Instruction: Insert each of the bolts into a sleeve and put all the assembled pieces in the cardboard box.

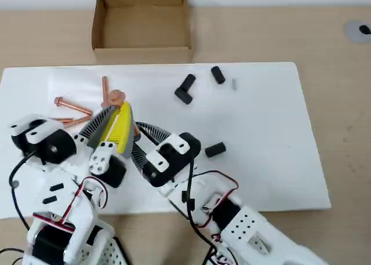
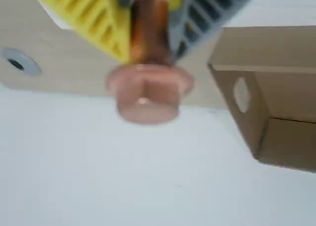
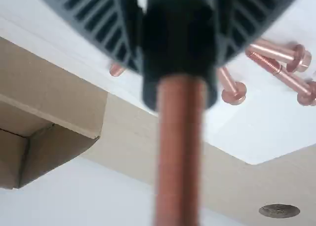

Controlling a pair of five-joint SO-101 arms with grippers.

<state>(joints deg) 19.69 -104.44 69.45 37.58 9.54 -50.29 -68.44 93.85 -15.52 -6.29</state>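
My left gripper (image 1: 119, 109) (image 2: 150, 33), with one yellow and one grey finger, is shut on a copper bolt (image 1: 116, 97) (image 2: 148, 95) whose flanged head points away from the wrist, above the white mat. Close beside it, my right gripper (image 1: 138, 131) (image 3: 177, 38) is shut on a black sleeve (image 3: 177, 48). A copper shaft (image 3: 180, 152) sticks out of that sleeve; I cannot tell whether it belongs to the same bolt. Loose bolts (image 1: 72, 105) (image 3: 279, 53) lie at the mat's left. Loose sleeves (image 1: 185, 88) (image 1: 218, 75) (image 1: 215, 149) lie mid-mat. The cardboard box (image 1: 142, 24) (image 2: 261, 102) stands open beyond the mat.
The white mat (image 1: 261, 131) covers most of the wooden table. A small grey piece (image 1: 234, 84) lies near the far sleeves. A round grommet (image 1: 359, 31) sits in the tabletop at the far right. Both arm bases crowd the near edge.
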